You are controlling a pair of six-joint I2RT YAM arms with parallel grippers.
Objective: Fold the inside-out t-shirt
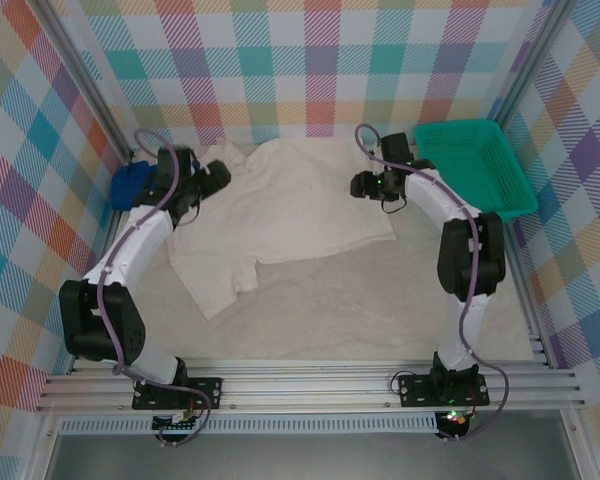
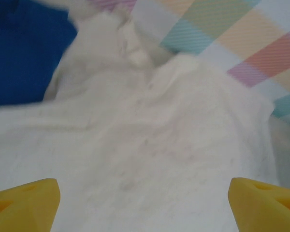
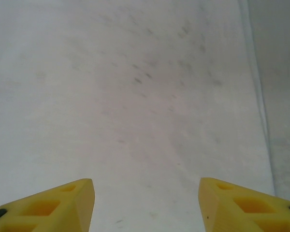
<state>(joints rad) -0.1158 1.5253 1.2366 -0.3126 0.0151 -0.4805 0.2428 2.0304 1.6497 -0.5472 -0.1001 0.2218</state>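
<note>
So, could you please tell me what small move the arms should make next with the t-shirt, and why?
Probably bring the left gripper toward the flap jutting out at the near left of the white t-shirt, ready to pinch it. Both it and the right gripper stand open over the cloth, holding nothing, and that flap breaks the otherwise squarish outline.

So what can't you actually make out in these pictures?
- Blue cloth: in the top view the left arm covers part of it. In the left wrist view it is blurred and cut off by the frame edge.
- T-shirt, left edge: in the top view it lies under the left gripper.
- Whether the T-shirt is inside out: the seams are too faint in every view.
- Right gripper, finger bases: cut off by the bottom edge of the right wrist view.
</note>
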